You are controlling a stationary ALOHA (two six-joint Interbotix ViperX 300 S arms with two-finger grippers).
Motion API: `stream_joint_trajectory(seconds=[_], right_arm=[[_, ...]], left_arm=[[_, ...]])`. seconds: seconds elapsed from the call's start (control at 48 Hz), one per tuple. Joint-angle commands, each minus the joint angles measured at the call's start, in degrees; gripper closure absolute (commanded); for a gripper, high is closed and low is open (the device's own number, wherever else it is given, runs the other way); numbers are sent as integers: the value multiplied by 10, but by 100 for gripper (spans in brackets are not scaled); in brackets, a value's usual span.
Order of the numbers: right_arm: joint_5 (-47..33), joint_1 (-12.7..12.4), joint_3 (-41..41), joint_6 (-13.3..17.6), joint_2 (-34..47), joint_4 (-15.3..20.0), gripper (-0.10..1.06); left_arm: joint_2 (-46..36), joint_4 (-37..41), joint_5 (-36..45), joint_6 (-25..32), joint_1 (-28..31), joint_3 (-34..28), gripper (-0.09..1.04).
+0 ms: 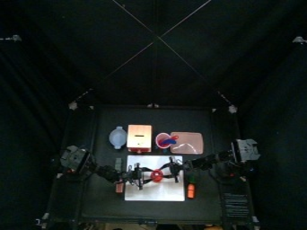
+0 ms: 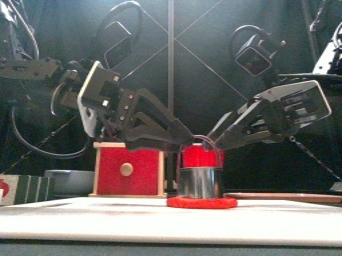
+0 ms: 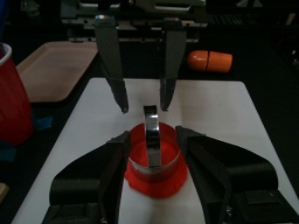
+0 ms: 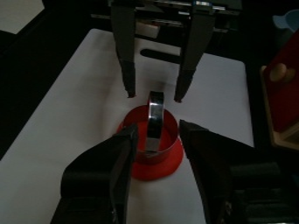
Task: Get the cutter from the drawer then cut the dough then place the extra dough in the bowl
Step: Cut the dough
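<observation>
Lying on table (image 1: 102, 207): white cutting board (image 1: 144, 193) | left fingers (image 3: 111, 156), right fingers (image 4: 117, 153) spread, cutter (image 2: 201, 183) between on red dough (image 2: 202, 202) | bowl (image 1: 117, 137) beyond them

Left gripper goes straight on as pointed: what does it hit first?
The cutter, on the red dough, right at the left gripper; the right gripper lies beyond. Depth unclear.

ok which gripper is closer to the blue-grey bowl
Left. The left gripper sits on the side of the metal cutter facing the blue-grey bowl; the right gripper is across the cutter, farther off.
</observation>
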Motion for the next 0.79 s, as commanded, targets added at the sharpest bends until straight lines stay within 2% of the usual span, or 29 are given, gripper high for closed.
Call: stream_joint_trajectory(seconds=[0.021, 0.375, 0.792], right_arm=[[-5, 0, -9, -1, -7, -3, 17], [-4, 3, -13, 7, -7, 2, 17], [12, 4, -19, -2, 6, 3, 19]], left_arm=[[-4, -1, 1, -1, 2, -6, 13], [10, -1, 4, -2, 3, -4, 13], [13, -5, 4, 1, 6, -12, 13]])
